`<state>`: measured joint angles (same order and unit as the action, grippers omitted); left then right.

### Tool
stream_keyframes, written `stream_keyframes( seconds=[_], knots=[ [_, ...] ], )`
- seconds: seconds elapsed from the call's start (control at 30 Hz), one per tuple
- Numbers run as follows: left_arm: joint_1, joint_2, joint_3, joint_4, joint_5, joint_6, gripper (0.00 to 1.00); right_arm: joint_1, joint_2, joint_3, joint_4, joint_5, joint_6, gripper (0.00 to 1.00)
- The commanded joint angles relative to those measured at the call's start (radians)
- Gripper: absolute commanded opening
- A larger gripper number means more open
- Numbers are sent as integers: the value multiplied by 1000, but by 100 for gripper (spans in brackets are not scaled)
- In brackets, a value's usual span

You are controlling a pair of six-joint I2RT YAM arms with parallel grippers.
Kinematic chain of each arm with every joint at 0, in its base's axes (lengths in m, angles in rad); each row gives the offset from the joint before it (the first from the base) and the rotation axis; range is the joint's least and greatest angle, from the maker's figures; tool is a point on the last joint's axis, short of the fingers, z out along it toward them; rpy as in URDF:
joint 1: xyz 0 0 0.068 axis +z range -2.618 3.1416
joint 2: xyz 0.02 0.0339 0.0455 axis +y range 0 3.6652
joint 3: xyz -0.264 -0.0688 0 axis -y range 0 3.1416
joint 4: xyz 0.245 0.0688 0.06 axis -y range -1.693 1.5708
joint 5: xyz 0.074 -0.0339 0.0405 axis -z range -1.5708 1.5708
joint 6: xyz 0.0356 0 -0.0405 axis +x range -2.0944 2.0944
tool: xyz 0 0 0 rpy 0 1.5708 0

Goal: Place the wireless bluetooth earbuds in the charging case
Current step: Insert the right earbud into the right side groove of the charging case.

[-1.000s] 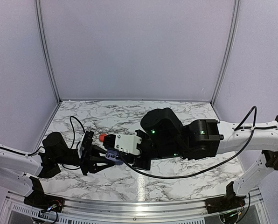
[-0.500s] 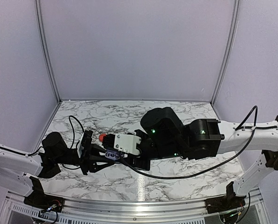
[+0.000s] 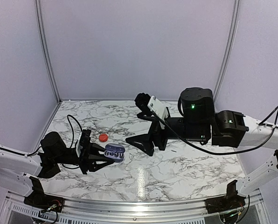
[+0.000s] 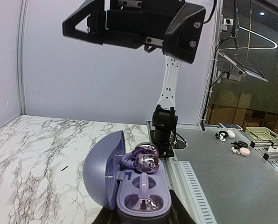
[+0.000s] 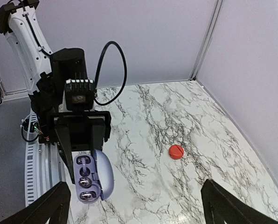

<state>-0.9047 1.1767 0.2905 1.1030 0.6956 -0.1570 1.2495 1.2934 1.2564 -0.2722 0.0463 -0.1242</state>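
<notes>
The charging case (image 3: 114, 152) sits between the fingers of the left gripper (image 3: 110, 155), with two earbuds (image 4: 146, 161) in it. A small round disc (image 3: 103, 137) lies on the table (image 3: 185, 172) just behind the case. The right gripper (image 3: 140, 145) hangs to the case's right.

No text, label, brand, number or sign can be read in any view. The open purple charging case (image 4: 125, 186) shows plain surfaces with no lettering that can be made out.
</notes>
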Motion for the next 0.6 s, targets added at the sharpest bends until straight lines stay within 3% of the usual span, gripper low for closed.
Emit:
stream_keyframes(
  seconds=[0.0, 0.57],
  knots=[
    [2, -25, 4, 51, -7, 8, 0, -30, -23, -58, 47, -99, 119, 99],
    [2, -22, 9, 51, -2, 12, 0, -63, 95, -31, 25, -194, 215, 98]
  ],
)
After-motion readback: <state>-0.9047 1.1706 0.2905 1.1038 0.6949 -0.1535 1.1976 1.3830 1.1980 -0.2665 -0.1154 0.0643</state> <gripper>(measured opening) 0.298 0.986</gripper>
